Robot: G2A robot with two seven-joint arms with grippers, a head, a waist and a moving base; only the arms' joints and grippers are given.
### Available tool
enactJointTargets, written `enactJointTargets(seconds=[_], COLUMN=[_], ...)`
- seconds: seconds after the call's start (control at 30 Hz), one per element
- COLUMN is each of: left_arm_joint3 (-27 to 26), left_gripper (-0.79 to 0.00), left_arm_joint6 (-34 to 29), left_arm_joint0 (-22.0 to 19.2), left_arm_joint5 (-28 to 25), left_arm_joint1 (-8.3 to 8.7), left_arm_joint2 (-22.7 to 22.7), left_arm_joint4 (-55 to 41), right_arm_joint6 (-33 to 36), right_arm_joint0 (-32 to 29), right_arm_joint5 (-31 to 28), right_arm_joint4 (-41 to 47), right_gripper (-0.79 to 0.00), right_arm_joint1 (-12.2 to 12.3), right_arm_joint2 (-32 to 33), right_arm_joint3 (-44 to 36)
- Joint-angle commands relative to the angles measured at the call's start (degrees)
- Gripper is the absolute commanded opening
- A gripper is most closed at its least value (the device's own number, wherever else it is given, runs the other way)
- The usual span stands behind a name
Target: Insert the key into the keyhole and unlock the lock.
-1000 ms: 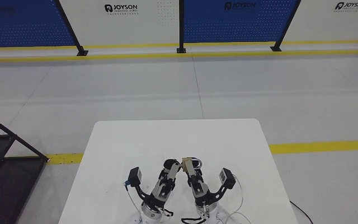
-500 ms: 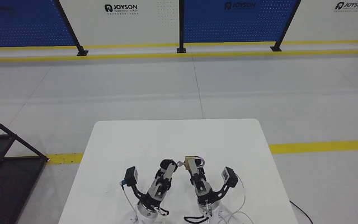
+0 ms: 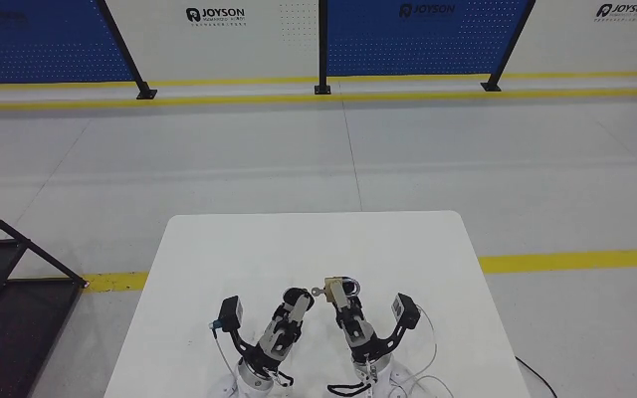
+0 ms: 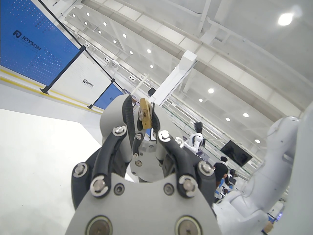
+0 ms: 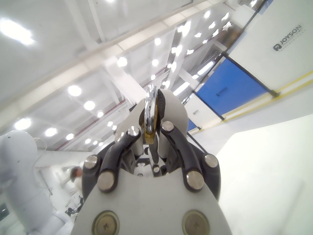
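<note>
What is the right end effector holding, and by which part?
A padlock, pinched between the fingertips of the right end effector. Its brass body sits between them, and its silver shackle sticks out.

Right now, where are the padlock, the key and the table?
padlock [image 5: 150, 113]: right wrist view, on its chrome shackle.
key [image 3: 318, 291]: top view, on its silver end beside the padlock.
table [image 3: 398, 249]: top view, on its bare white top.
</note>
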Motion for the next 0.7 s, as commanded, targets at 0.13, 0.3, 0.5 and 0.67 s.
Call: enactJointTargets(seconds=[0.13, 0.3, 0.5, 0.67], left_arm_joint3=[-0.15, -0.08, -0.20, -0.01], left_gripper=[-0.665, -0.785, -0.785, -0.785], left_arm_joint6=[-0.61, -0.78, -0.39, 0.96], left_arm_joint0=[-0.33, -0.52, -0.57, -0.39], left_arm_joint5=[0.82, 1.51, 2.74, 3.27], left_arm_joint1=[-0.09, -0.17, -0.19, -0.23], left_arm_joint2=[0.17, 0.29, -0.06, -0.20], left_arm_joint4=[-0.37, -0.42, 1.64, 3.54], right_arm_joint6=[1.66, 2.20, 3.53, 4.88], right_arm_joint0=[-0.10, -0.25, -0.30, -0.43], right_arm_joint5=[0.41, 0.63, 0.95, 1.28], right_arm_joint4=[0.11, -0.01, 0.11, 0.17], right_gripper=[-0.785, -0.785, -0.785, -0.785], right_arm_joint1=[0.02, 0.01, 0.06, 0.15], right_arm_joint2=[-0.03, 0.01, 0.11, 0.20], right_arm_joint3=[-0.26, -0.53, -0.60, -1.03])
